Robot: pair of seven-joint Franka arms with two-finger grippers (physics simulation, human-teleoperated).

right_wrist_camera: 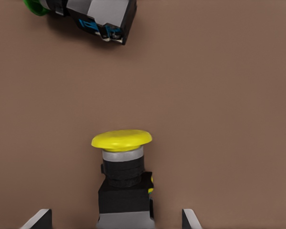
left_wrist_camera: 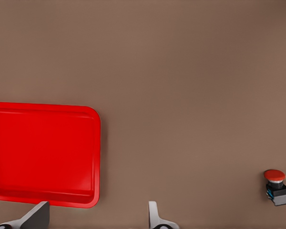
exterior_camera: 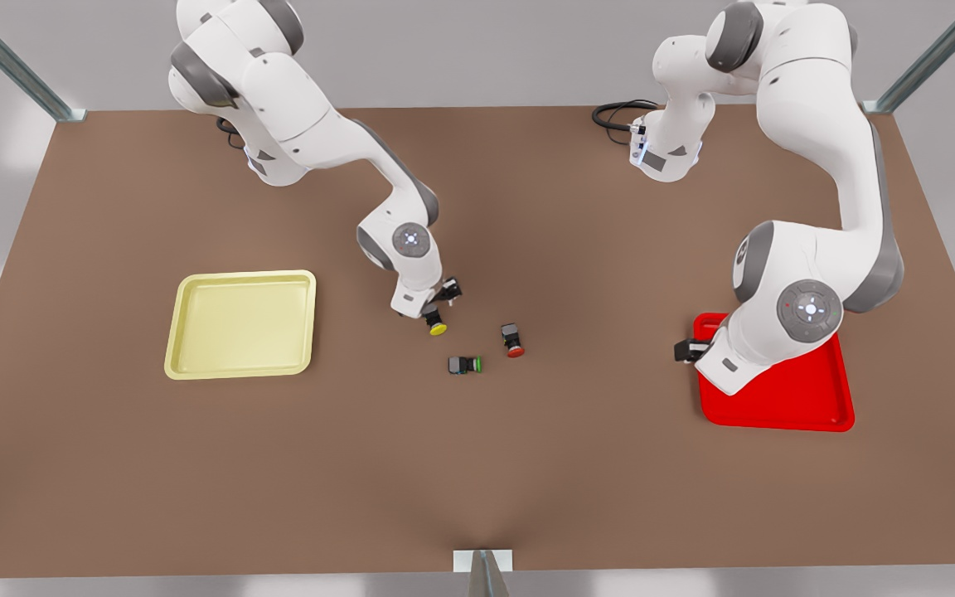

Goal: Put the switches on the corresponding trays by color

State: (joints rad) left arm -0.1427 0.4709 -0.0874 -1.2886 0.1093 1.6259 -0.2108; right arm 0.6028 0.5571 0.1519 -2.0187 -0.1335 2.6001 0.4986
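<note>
Right gripper low, left high, both jaws spread wide.

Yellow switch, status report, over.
Right gripper open over yellow switch, not gripped. Left gripper open, waiting by red tray. Nothing blocking.

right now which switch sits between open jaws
The yellow-capped switch, between the right gripper jaws. The red-capped and green-capped ones lie apart.
</note>
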